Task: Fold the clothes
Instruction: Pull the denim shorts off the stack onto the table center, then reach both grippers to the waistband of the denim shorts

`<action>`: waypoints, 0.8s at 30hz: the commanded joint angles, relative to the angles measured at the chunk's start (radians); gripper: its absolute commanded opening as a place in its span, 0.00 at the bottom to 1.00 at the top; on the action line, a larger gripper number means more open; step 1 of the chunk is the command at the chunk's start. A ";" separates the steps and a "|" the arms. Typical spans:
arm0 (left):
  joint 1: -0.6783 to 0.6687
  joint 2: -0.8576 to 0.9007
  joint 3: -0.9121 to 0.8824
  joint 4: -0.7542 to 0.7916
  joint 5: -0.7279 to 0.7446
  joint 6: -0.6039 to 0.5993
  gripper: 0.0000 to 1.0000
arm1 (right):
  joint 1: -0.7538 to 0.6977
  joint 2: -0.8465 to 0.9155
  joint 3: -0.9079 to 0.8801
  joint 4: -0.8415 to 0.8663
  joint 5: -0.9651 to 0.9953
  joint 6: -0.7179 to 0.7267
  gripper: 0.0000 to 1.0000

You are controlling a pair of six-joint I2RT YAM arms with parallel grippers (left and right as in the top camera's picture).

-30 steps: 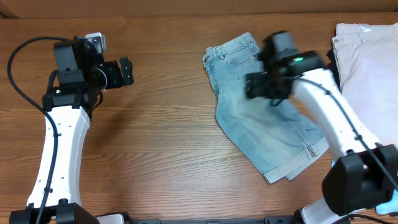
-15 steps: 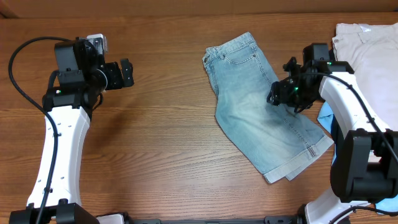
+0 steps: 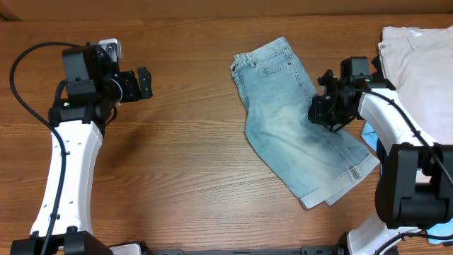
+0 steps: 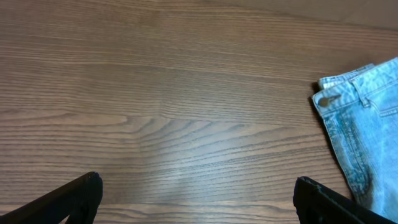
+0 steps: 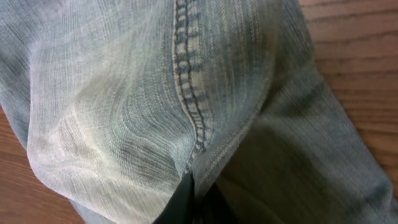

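Faded light-blue denim shorts [image 3: 297,131] lie flat in the middle right of the table, waistband toward the back and hemmed legs toward the front right. My right gripper [image 3: 324,112] is at their right edge, shut on a pinch of the denim. In the right wrist view the bunched cloth and its seam [image 5: 186,93] fill the frame, and the dark fingertips [image 5: 183,202] press together on the fold. My left gripper [image 3: 145,83] hovers open over bare wood at the far left. In the left wrist view only the waistband corner [image 4: 364,106] shows.
A cream garment [image 3: 421,64] lies at the back right corner, with a bright-blue piece [image 3: 371,134] showing beside the right arm. Bare wooden tabletop [image 3: 184,156] stretches between the left arm and the shorts.
My right arm swung from above the shorts to their right edge, lowered there, and its jaws closed on the denim. The left arm has stayed still.
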 commanded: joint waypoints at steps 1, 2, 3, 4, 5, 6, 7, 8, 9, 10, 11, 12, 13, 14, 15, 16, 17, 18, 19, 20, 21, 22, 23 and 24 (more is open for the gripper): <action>0.006 -0.026 0.027 0.017 -0.043 0.019 1.00 | 0.026 -0.018 0.027 -0.038 -0.041 0.018 0.04; 0.006 -0.027 0.027 0.027 -0.044 0.019 1.00 | 0.042 -0.033 0.044 -0.061 -0.052 0.018 0.04; 0.006 -0.027 0.027 0.039 -0.043 0.019 1.00 | 0.059 -0.048 0.058 -0.077 -0.057 0.022 0.04; 0.006 -0.027 0.027 0.048 -0.043 0.019 1.00 | 0.087 -0.068 0.076 -0.094 -0.057 0.032 0.04; 0.006 -0.027 0.027 0.060 -0.044 0.019 1.00 | 0.127 -0.093 0.095 -0.108 -0.058 0.049 0.04; 0.006 -0.027 0.027 0.066 -0.044 0.019 1.00 | 0.161 -0.109 0.109 -0.114 -0.057 0.063 0.04; 0.006 -0.027 0.027 0.072 -0.044 0.019 1.00 | 0.211 -0.128 0.125 -0.119 -0.057 0.080 0.04; 0.006 -0.027 0.027 0.079 -0.044 0.019 1.00 | 0.267 -0.143 0.139 -0.117 -0.055 0.100 0.04; 0.006 -0.027 0.027 0.086 -0.044 0.019 1.00 | 0.318 -0.152 0.150 -0.113 -0.053 0.115 0.04; 0.006 -0.027 0.027 0.090 -0.045 0.019 1.00 | 0.383 -0.158 0.163 -0.107 -0.048 0.135 0.04; 0.007 -0.027 0.027 0.094 -0.045 0.019 1.00 | 0.449 -0.158 0.176 -0.100 -0.039 0.155 0.04; 0.009 -0.027 0.027 0.095 -0.044 0.019 1.00 | 0.514 -0.157 0.183 -0.083 -0.033 0.175 0.04; 0.012 -0.027 0.027 0.095 -0.044 0.019 1.00 | 0.579 -0.155 0.183 -0.058 -0.026 0.197 0.04; 0.016 -0.027 0.027 0.094 -0.044 0.019 1.00 | 0.644 -0.153 0.183 -0.036 -0.019 0.216 0.09; 0.021 -0.027 0.027 0.093 -0.044 0.019 1.00 | 0.705 -0.148 0.183 -0.016 -0.018 0.229 0.16; 0.026 -0.026 0.027 0.090 -0.044 0.018 1.00 | 0.755 -0.144 0.183 0.000 -0.019 0.234 0.25; 0.034 -0.027 0.027 0.088 -0.044 0.018 1.00 | 0.819 -0.138 0.183 0.015 -0.016 0.238 0.34; 0.039 -0.027 0.027 0.086 -0.043 0.018 1.00 | 0.864 -0.133 0.183 0.023 -0.011 0.240 0.42; 0.047 -0.027 0.027 0.085 -0.043 0.018 1.00 | 0.902 -0.132 0.183 0.027 -0.005 0.243 0.47; 0.054 -0.026 0.027 0.085 -0.043 0.016 1.00 | 0.938 -0.132 0.183 0.026 0.015 0.255 0.51; 0.061 -0.027 0.027 0.085 -0.042 0.014 1.00 | 0.963 -0.132 0.183 0.023 0.035 0.259 0.52; 0.065 -0.027 0.027 0.085 -0.040 0.014 1.00 | 0.978 -0.133 0.185 0.017 0.051 0.264 0.53; 0.070 -0.027 0.027 0.086 -0.040 0.014 1.00 | 0.983 -0.135 0.187 0.010 0.072 0.288 0.55; 0.072 -0.027 0.027 0.086 -0.040 0.015 1.00 | 0.977 -0.141 0.187 0.005 0.087 0.306 0.57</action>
